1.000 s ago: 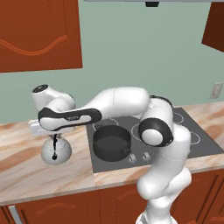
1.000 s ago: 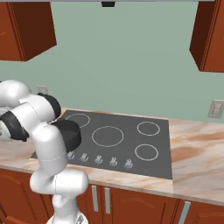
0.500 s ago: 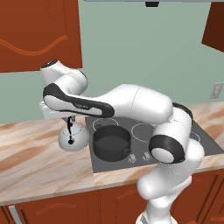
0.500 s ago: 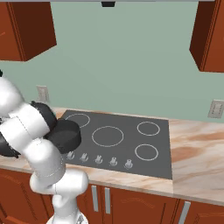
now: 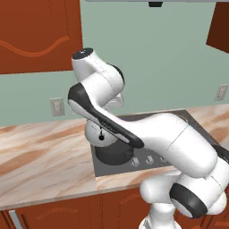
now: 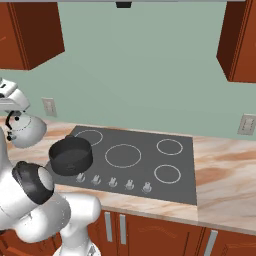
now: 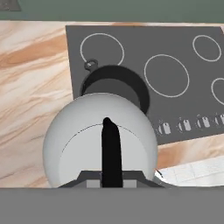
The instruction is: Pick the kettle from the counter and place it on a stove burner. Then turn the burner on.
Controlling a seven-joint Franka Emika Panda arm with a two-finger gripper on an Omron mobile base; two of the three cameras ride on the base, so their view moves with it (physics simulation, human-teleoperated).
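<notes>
Holding the kettle (image 7: 100, 140) tight by its black handle, high above the counter (image 7: 30, 87) beside the stove (image 7: 175, 65), the gripper (image 7: 111, 173) should carry it slowly past the pot (image 7: 114, 85) to a free ring.

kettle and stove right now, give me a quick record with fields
kettle: held in the air by its black handle, off the counter
claw: shut on the kettle handle
pot: on the front left burner
stove: other four rings bare
knobs: row along the front edge
</notes>
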